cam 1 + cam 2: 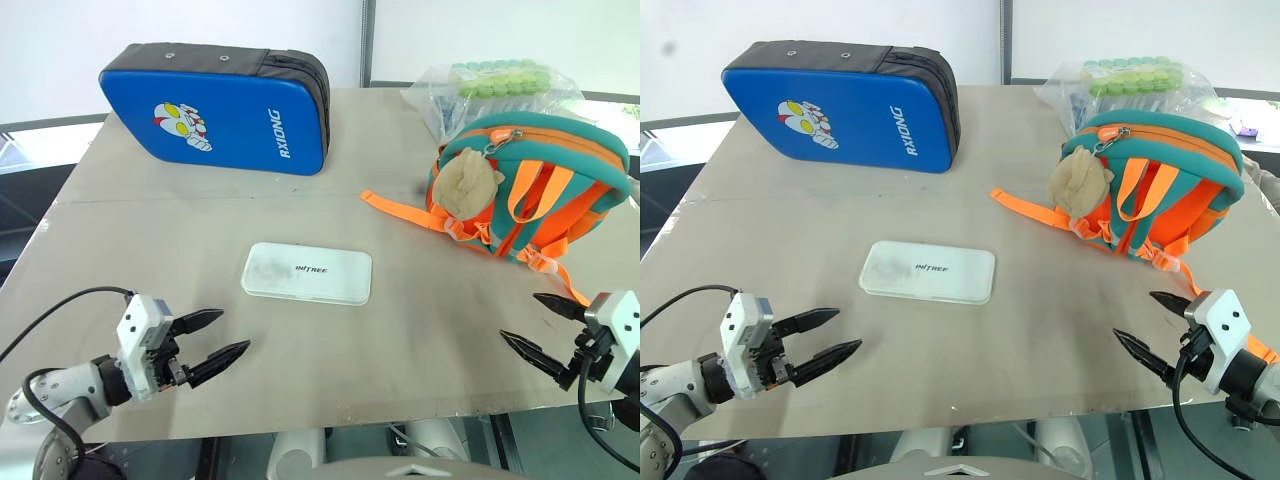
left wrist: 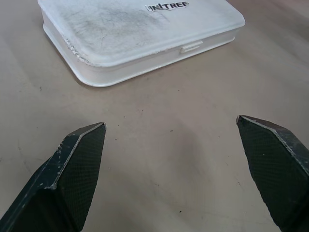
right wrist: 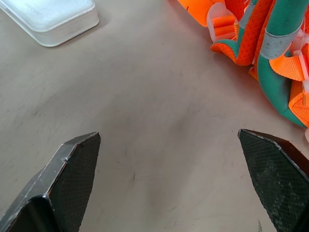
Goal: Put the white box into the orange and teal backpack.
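The white box (image 1: 306, 272) lies flat in the middle of the table, its lid shut, small dark lettering on top; its near edge with a clasp shows at the top of the left wrist view (image 2: 140, 38). The orange and teal backpack (image 1: 530, 190) lies at the right, its zip closed, a tan plush charm (image 1: 467, 185) hanging on it. My left gripper (image 1: 222, 336) hovers open near the front left edge, a hand's length short of the box. My right gripper (image 1: 535, 326) stands open at the front right, just in front of the backpack's straps (image 3: 251, 38).
A big blue zip case (image 1: 225, 108) with a cartoon figure stands at the back left. A clear plastic bag of green items (image 1: 495, 85) lies behind the backpack. The table's front edge (image 1: 330, 425) runs just below both grippers.
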Controlling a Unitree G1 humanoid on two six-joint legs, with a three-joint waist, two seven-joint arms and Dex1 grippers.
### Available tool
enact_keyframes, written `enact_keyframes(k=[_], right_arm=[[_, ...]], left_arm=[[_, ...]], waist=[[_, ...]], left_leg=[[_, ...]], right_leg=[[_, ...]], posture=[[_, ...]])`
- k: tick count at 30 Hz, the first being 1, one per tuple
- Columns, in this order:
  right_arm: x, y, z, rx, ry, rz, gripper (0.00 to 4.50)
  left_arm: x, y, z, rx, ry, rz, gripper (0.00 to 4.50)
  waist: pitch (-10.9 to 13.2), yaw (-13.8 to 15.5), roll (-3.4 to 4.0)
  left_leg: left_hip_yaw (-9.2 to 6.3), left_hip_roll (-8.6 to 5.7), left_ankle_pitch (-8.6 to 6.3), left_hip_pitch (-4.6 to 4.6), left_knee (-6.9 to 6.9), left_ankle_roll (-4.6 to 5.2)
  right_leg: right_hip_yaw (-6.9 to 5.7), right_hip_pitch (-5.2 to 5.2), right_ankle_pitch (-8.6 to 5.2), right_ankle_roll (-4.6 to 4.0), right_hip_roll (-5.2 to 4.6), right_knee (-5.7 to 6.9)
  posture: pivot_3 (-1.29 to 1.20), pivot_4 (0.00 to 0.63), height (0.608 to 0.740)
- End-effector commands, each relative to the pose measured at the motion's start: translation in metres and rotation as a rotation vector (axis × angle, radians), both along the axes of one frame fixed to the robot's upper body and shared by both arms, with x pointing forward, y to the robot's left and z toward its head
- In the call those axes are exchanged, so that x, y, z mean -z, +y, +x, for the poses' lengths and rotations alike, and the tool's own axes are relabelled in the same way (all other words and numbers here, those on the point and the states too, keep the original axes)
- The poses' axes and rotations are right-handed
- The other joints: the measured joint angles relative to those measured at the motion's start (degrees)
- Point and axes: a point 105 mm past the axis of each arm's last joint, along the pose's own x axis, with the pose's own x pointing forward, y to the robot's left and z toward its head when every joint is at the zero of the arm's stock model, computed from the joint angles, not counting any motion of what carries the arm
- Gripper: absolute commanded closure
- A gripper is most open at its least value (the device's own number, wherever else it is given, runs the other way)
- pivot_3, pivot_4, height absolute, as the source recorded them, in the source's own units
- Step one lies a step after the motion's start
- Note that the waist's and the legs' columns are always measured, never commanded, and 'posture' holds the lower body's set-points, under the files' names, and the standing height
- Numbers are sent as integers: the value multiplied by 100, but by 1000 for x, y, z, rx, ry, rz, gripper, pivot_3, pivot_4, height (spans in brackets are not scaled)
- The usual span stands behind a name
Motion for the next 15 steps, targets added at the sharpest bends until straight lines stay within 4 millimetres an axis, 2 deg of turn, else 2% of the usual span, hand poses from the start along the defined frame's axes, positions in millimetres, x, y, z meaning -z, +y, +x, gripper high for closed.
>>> enact_keyframes(k=[1, 5, 8, 11, 12, 14, 15], right_arm=[[-10, 8, 7, 10, -76, -43, 0], [-23, 40, 20, -33, -128, -40, 0], [-26, 53, 22, -76, -113, -6, 0], [-29, 76, 33, -126, -93, 52, 0], [-28, 81, 37, -126, -82, 66, 243], [-25, 90, 43, -137, -63, 69, 900], [-23, 94, 46, -138, -56, 62, 1368]], left_arm=[[-13, 1, 7, -11, -48, -1, 68], [-26, -6, 23, -25, -100, -28, 68], [-33, -11, 32, -59, -124, -47, 68], [-48, -13, 53, -185, -120, -158, 68], [-50, -13, 57, -211, -103, -182, 20], [-53, -10, 65, -248, -61, -220, 573], [-55, -8, 69, -270, -46, -230, 871]], waist=[[0, 0, 0], [0, -5, 4], [-1, -2, 1], [0, 12, -1], [-4, 10, -8], [-6, 5, -12], [-6, 2, -12]], left_leg=[[0, 0, 0, 0, 0, 0], [-2, 1, 1, 6, 0, 0], [-2, -1, 1, 5, 0, 0], [-2, -6, 1, 2, 0, 1], [-4, -7, 1, 0, 0, 1], [-7, -11, 1, 3, 0, 1], [-7, -14, 1, 3, 0, 1]], right_leg=[[0, 0, 0, 0, 0, 0], [-1, 0, 1, 0, 2, 5], [-3, 1, 1, -1, 6, 9], [-3, 3, 13, -20, 5, 7], [-3, 3, 14, -20, 4, 7], [-6, 6, 15, -20, 7, 9], [-7, 6, 15, -20, 8, 9]], posture=[[0, 150, 740], [0, 150, 740], [0, 150, 740], [0, 150, 740], [0, 150, 740], [0, 150, 740], [0, 150, 740]])
